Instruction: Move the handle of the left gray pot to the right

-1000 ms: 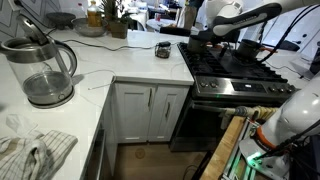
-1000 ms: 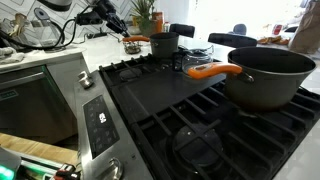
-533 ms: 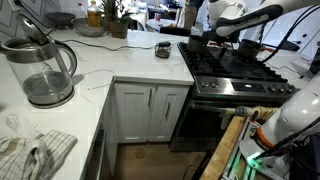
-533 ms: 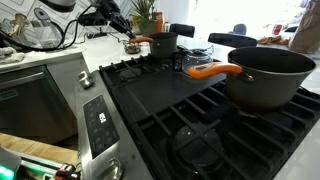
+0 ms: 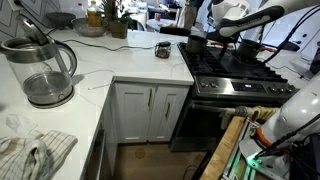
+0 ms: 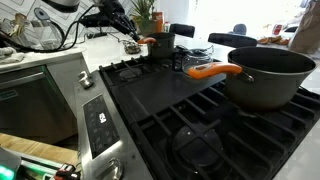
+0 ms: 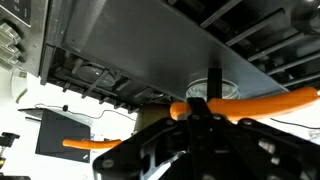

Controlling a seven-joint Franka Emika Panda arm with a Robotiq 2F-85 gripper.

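Gray large pot (image 6: 272, 80) neighbours left gray pot (image 6: 164, 43).

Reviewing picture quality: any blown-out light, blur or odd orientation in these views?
In an exterior view, daylight behind the large gray pot is blown out. In the wrist view, the stove sits overhead, seemingly flipped; the gripper is a dark, blurred mass by the orange handle.

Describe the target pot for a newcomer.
Find the black gas stove. On its far rear corner stands the small dark gray metal pot. It is much smaller than the big gray pot near the camera; both are orange-handled.
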